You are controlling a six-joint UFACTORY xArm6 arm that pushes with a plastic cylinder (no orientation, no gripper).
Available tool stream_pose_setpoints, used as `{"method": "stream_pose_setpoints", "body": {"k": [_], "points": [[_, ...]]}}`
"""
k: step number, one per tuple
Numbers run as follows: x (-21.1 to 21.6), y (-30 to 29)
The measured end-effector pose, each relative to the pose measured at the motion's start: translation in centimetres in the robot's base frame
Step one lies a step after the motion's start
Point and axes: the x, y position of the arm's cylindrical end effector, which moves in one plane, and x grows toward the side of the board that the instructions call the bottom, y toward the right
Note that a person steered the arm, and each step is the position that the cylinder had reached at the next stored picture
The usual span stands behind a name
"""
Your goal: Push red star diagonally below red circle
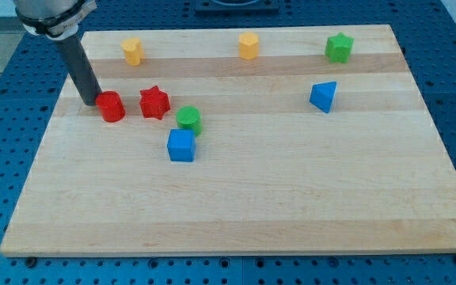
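Red star seen at surface's upper left region, just right of red circle, small gap between. Green cylinder found close at star's lower right; blue cube touching below it. Yellow block, second yellow block, green star ranged along top edge; blue triangular block well apart, right. My tip placed against circle's left side, circle between tip and star. No hand fitted: bare rod, nothing grasped.
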Motion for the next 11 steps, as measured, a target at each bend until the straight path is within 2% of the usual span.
{"method": "stream_pose_setpoints", "body": {"k": [4, 7, 9, 11], "points": [[0.0, -4.5], [-0.1, -4.8], [-2.9, -1.6], [-2.3, 8.7]]}}
